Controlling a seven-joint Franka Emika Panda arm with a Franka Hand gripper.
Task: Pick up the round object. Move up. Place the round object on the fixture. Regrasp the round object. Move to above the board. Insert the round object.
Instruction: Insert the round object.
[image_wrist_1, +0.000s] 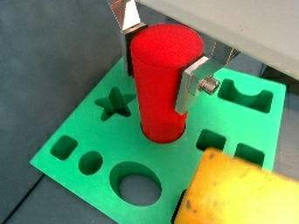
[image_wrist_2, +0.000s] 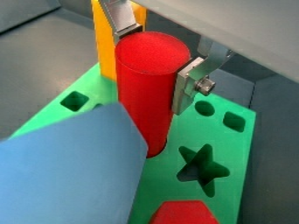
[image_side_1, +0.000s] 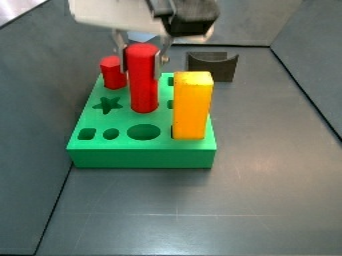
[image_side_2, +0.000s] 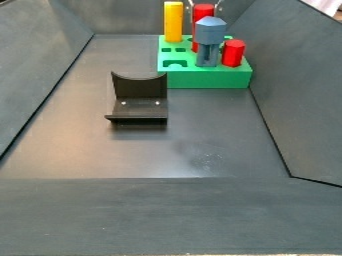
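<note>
Gripper (image_wrist_1: 162, 54) clamped on smooth red cylinder peg (image_wrist_1: 160, 83), seated in green board (image_wrist_1: 73, 140) hole; release left

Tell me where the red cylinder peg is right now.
The red cylinder peg stands upright on the board in a side view, between the gripper fingers, with the hexagonal peg and orange block on either side.

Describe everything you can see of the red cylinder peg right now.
The smooth red cylinder peg stands upright, matte like plastic, flat round top, its lower end set into a hole of the thick green board. The gripper is shut on its upper part, silver jaws on opposite sides. In a side view it stands between the shorter red peg and the orange block.
</note>
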